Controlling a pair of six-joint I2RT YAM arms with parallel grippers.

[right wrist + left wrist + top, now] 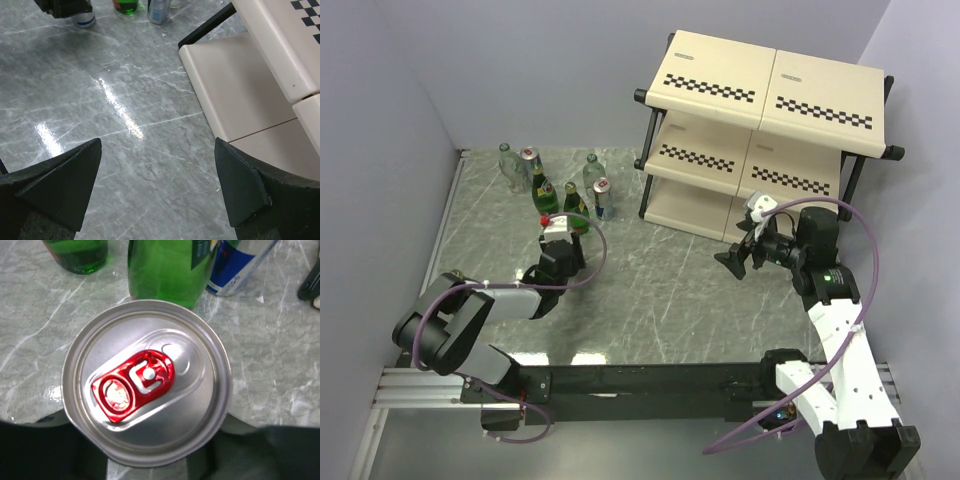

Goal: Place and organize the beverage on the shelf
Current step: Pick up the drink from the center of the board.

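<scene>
A slim silver can [147,382] with a red tab fills the left wrist view; my left gripper [560,238] is closed around it on the table, its fingers mostly hidden under the can's rim. Just beyond stand green bottles [170,270] and a silver-and-blue can [240,265]. From above, green bottles [542,190], clear bottles [508,160] and cans [602,197] cluster at the back left. The shelf [770,130] stands at the back right. My right gripper [738,262] is open and empty, well above the table in front of the shelf's bottom board [235,90].
Grey walls close in the table on the left, back and right. The shelf's black frame leg [205,25] juts toward the table's middle. A marble floor area [660,290] lies between the two grippers. A cable loops from each arm.
</scene>
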